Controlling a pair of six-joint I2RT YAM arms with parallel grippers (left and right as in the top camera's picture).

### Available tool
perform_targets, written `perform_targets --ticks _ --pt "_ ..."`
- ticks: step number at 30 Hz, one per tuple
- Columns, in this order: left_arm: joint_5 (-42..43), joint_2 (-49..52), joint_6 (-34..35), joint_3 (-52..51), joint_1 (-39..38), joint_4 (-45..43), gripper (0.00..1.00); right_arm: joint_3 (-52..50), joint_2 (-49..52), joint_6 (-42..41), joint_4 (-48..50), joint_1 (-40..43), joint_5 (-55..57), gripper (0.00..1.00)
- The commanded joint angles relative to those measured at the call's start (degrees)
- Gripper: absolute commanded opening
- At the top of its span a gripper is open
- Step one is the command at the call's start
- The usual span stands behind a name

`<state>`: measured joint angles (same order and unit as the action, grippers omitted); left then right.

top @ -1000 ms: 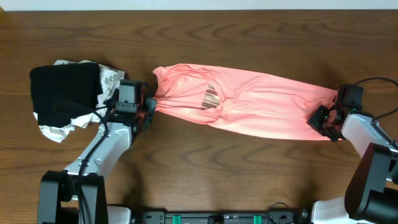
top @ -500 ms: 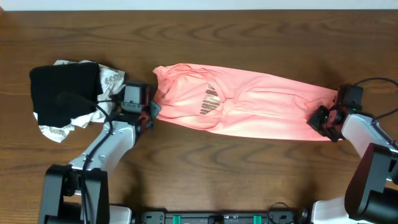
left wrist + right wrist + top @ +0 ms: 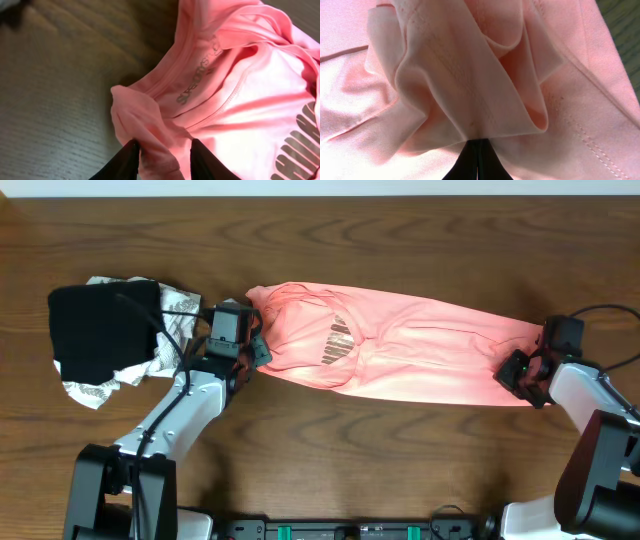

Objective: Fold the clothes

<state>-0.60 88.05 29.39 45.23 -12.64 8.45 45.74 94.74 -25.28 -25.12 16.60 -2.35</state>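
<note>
ITEM: salmon-pink T-shirt (image 3: pixel 400 350), gathered lengthwise into a long band and lying on the wooden table (image 3: pixel 400 470), about mid-table between the two arms

CHANGE: a second ago the left gripper (image 3: pixel 162 150) was clamped at the collar end and stood further to the left. It has since moved in towards the shirt and its jaws have parted. In the wrist view a bunched fold of pink fabric sits loosely between the two dark fingers, and the collar end has slackened into a rounder heap.

READING: the left end is probably being gripped afresh. No fold across the length has been made yet.

RIGHT GRIPPER (image 3: pixel 525 375): unmoved, fingers closed together on a pleated bunch of the shirt's hem end.

ORIENTATION: long axis runs left to right across the table, the right end sitting slightly nearer the robot. The neck opening, with printed lettering inside the collar (image 3: pixel 197 75), points left and the hem points right. The brownish-gold chest lettering (image 3: pixel 340 340) faces up, left of centre.

NEARBY: black folded garment (image 3: pixel 100 330) lying on a white cloth with grey pattern (image 3: pixel 180 305), left of the shirt and apart from it
</note>
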Motion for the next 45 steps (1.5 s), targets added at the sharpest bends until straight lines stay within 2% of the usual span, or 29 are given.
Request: perform_targets --ticks 1,3,4,5,12,16,21,27,28,34,39,45 --pt "-2.5 0.7 -5.0 1.0 0.0 -0.5 0.29 -2.3 1.3 -0.9 -1.7 0.9 4.5 0.01" --pt "-2.5 1.4 -6.3 1.0 0.0 -1.3 0.19 -2.3 1.3 -0.9 -1.7 0.9 4.5 0.01" --pt "-2.5 2.0 -6.5 1.0 0.0 -1.6 0.10 -2.3 1.3 -0.9 -1.7 0.9 4.5 0.01" --pt "-2.5 2.4 -6.5 1.0 0.0 -1.8 0.06 -2.3 1.3 -0.9 -1.7 0.9 4.5 0.01" --pt "-2.5 7.1 -7.3 1.0 0.0 -4.9 0.06 -2.3 1.3 -0.9 -1.9 0.9 4.5 0.01" --pt "-2.5 8.7 -9.9 1.3 0.0 -5.7 0.07 -2.3 1.3 -0.9 -2.0 0.9 4.5 0.01" --pt "-2.5 9.6 -13.3 1.4 0.0 -5.8 0.16 -2.3 1.3 -0.9 -1.9 0.9 4.5 0.01" --pt "-2.5 9.4 -17.0 4.2 0.0 -2.3 0.66 -2.3 1.3 -0.9 -2.0 0.9 4.5 0.01" --pt "-2.5 9.2 -17.0 5.4 0.0 -0.7 0.78 -2.3 1.3 -0.9 -2.0 0.9 4.5 0.01" --pt "-2.5 7.4 -17.1 15.4 0.0 10.9 0.87 -2.3 1.3 -0.9 -2.0 0.9 4.5 0.01" --pt "-2.4 7.3 -17.1 20.4 0.0 18.6 0.88 -2.3 1.3 -0.9 -2.1 0.9 4.5 0.01" --pt "-0.5 7.3 -17.1 20.6 -0.1 28.7 0.72 -2.3 1.3 -0.8 -2.3 0.9 4.5 0.01"
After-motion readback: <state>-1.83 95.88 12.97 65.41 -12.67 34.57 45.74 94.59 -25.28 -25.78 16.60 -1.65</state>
